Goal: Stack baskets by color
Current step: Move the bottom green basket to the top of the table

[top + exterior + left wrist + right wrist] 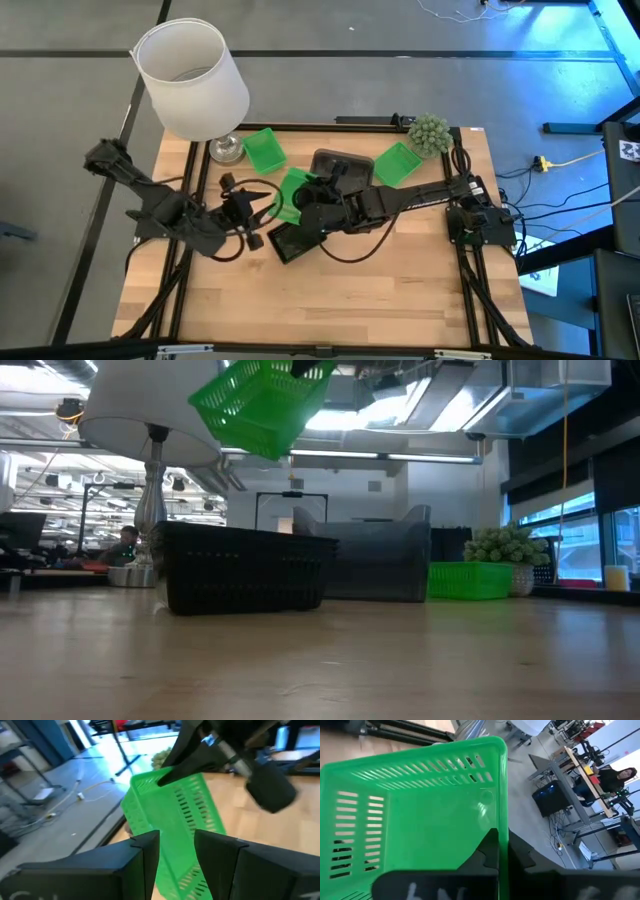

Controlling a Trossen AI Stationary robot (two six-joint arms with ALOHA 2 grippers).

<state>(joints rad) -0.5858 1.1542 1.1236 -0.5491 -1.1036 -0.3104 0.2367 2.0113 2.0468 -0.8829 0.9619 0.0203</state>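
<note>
Three bright green perforated plastic baskets show on the wooden table (400, 290). One of them, the lifted green basket (292, 193), hangs tilted in the air, pinched at its rim by the right gripper (318, 192), whose fingers are closed on the wall; in the right wrist view the basket's inside (415, 810) fills the picture with two dark fingers (490, 851) against its edge. In the low view it floats high above the tabletop (262, 402).

Just beside it, on the side away from the right arm, stands the left gripper (262, 205), its jaws partly open and holding nothing; in its own wrist view the two dark fingers (145, 851) straddle the basket's lower end (175, 825) without gripping.

Below and slightly nearer the table's front edge than the right gripper lies a black perforated basket (290, 240). Behind that gripper sits a smoky grey translucent basket (335, 163). A second green basket (265, 150) lies farther back, beside the white lampshade (190, 78), and a third green basket (396, 164) rests along the right arm, near the small round green plant (430, 133).
</note>
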